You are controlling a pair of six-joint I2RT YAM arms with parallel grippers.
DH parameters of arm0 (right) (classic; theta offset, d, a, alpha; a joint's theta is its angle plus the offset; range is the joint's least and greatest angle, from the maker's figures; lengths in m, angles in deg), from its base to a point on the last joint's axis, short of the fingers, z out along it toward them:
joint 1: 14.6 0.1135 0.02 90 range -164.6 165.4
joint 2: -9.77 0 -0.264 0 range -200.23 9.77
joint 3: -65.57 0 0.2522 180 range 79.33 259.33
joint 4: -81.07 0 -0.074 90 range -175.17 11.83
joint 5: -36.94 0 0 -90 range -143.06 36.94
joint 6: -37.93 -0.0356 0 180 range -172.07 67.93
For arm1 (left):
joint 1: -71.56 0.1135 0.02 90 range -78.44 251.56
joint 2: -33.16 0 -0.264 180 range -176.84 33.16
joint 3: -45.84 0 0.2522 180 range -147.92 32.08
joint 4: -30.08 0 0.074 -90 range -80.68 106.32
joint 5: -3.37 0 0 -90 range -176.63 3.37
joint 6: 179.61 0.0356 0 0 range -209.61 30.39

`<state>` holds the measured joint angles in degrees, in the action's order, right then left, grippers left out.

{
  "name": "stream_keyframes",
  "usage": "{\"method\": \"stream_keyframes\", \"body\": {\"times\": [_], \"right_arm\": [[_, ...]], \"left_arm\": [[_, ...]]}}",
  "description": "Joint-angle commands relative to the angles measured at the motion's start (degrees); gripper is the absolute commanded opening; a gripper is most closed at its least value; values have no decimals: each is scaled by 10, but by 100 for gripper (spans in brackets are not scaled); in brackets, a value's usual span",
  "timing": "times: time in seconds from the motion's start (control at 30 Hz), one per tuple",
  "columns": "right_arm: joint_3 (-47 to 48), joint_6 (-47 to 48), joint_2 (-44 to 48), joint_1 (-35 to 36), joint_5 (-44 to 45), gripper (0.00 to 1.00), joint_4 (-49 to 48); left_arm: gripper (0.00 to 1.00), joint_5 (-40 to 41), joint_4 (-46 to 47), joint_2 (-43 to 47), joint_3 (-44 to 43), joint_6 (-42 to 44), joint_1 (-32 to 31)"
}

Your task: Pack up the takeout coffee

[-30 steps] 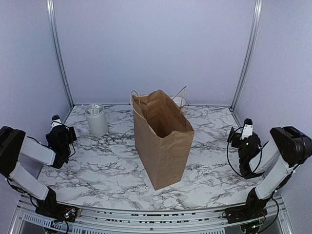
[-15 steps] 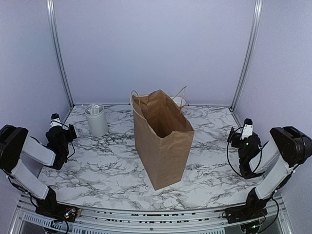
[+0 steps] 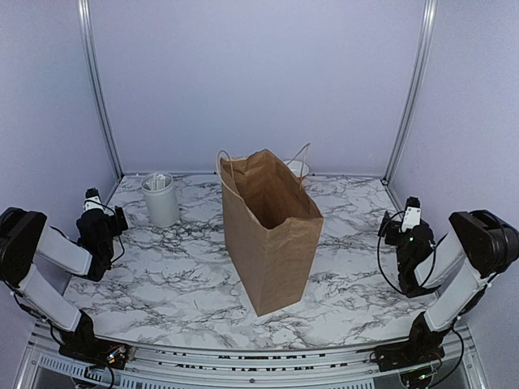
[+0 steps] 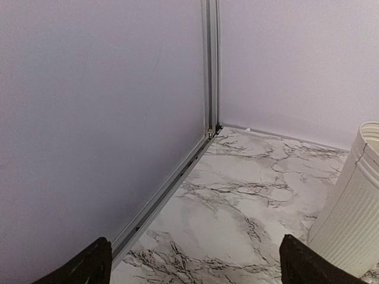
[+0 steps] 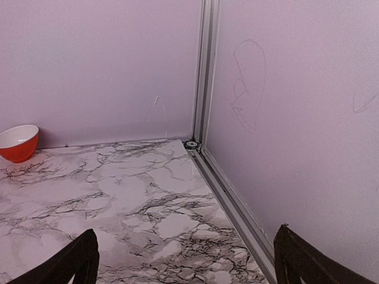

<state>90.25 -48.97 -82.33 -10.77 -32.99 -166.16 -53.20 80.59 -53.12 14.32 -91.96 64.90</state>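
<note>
The takeout coffee shows in none of the views. A brown paper bag stands upright and open-mouthed in the middle of the marble table. My left gripper hovers at the table's left edge, open, its dark fingertips wide apart with only marble between them. At the right edge my right gripper is also open and holds nothing, facing the back right corner.
A white ribbed utensil holder stands at the back left, close to the left gripper's right finger. An orange bowl sits by the back wall, its rim peeking out behind the bag. Metal wall rails border the table.
The left arm has barely moved. The right arm and the bag have not moved.
</note>
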Motion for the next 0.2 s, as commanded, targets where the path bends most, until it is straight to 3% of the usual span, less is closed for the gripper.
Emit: {"method": "stream_keyframes", "body": {"times": [0.0,0.17], "right_arm": [[12,2,-2,-2,6,100,-1],[13,2,-2,-2,6,100,0]], "left_arm": [[99,-21,-13,-2,-9,-3,7],[99,-22,-14,-2,-10,-3,7]]}}
